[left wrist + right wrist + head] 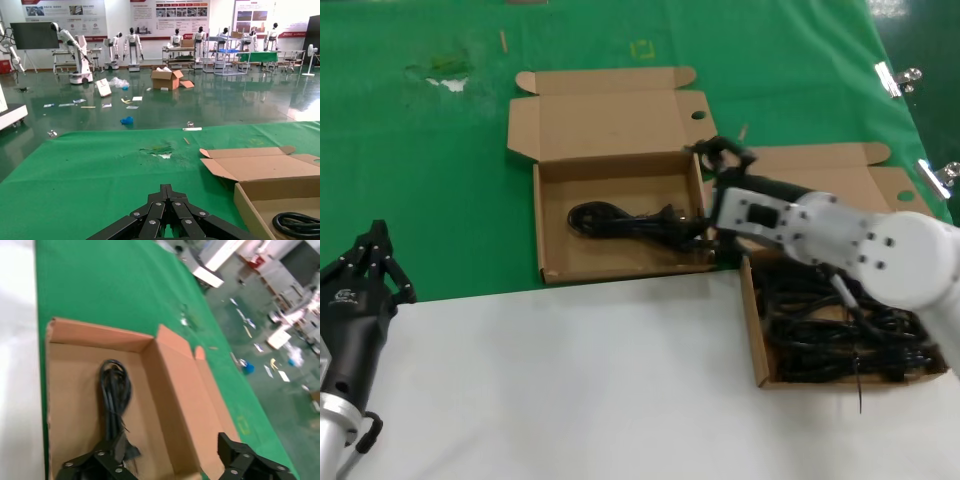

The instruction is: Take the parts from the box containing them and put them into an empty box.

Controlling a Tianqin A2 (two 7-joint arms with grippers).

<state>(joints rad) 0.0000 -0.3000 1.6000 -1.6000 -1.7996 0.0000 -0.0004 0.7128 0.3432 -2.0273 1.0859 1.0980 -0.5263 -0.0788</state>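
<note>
Down at the near left, the left gripper (378, 262) is waiting over the edge where the white table (570, 380) meets the green cloth (420, 150), and its black fingers are pressed together into a point, holding nothing. Across on the other side, the right gripper (705, 195) is reaching in over the right wall of the left cardboard box (610, 195). Its two fingers (102, 462) are spread wide apart, one over the inside of the box and one at its back right corner. Nothing is squeezed between them. One finger is hanging right by the plug end of a black power cord (630, 220), but I cannot tell if it is touching. That cord is lying flat on the floor of the left box, stretched out sideways, with its loop end pointing away from the gripper. It is the only cord in that box. The lid of the box is folded open toward the back. Just beside it, on the right, the second box (790, 165) is sitting with its lid open too. A tangled pile of black cords (820, 330) is filling it. The big white right arm is passing over part of that pile. The left box is sitting on the green cloth, and the second box is sitting partly on the green cloth and partly on the white table.
</note>
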